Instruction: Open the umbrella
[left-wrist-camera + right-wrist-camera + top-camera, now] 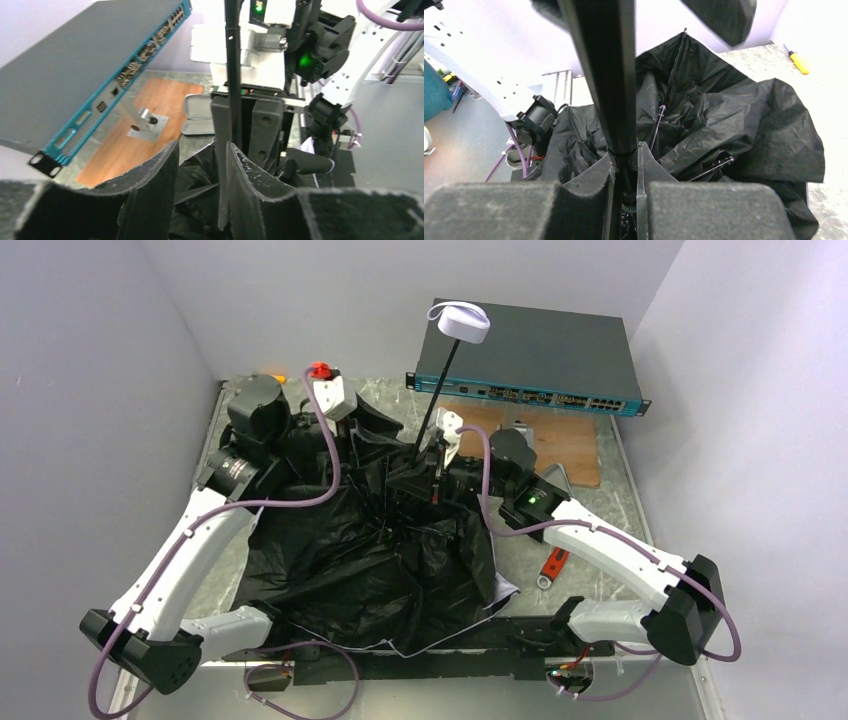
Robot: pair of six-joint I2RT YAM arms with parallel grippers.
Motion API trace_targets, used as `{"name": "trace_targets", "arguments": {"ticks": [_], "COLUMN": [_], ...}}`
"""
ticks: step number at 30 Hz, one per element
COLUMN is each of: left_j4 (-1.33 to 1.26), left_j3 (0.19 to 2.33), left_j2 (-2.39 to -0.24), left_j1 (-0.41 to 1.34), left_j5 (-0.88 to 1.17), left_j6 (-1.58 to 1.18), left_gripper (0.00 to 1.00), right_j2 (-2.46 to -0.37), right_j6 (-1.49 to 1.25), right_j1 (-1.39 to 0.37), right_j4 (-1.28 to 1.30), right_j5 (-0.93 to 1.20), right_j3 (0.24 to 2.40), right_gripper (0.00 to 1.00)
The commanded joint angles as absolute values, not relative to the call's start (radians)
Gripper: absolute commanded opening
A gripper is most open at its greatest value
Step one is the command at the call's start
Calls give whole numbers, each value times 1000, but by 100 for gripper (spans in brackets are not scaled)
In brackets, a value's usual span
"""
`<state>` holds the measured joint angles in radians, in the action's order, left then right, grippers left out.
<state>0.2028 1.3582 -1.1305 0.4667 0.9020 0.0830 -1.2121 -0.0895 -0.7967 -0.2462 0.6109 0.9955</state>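
The umbrella's black canopy lies crumpled and half spread on the table. Its thin black shaft rises at a slant to the pale handle in front of the box. My right gripper is shut on the shaft low down, just above the canopy; in the right wrist view the gripper pinches the shaft over the canopy. My left gripper is open beside it. In the left wrist view the gripper has only canopy folds in its gap, and the shaft stands just beyond its right finger.
A large dark grey box with a teal front stands at the back, also in the left wrist view. A wooden board with a metal bracket lies before it. A red tool lies right of the canopy. Walls enclose the table.
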Motion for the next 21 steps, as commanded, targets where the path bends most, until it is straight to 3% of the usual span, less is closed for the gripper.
{"name": "trace_targets", "arguments": {"ticks": [1,8,16,18,21], "left_j4": [102,45,51,43,28], "left_j3": [1358,1309,1333,1340,1332], "left_j2": [-1111,-1087,-1133,-1151,-1168], "left_j1": [511,532,563,566,566], "left_j5": [943,1004,890,884,902], "left_j6": [12,-46,-51,-64,-78], "left_gripper": [46,54,48,42,23], "right_j2": [-1212,-1225,-1240,-1240,-1237], "right_j6": [-50,-15,28,45,73], "right_j1": [-814,-820,-826,-825,-825], "right_j4": [-327,-300,-293,-283,-266], "right_j5": [617,606,612,601,571], "right_j3": [1045,1048,1048,1044,1031], "right_gripper": [0,0,0,0,0]}}
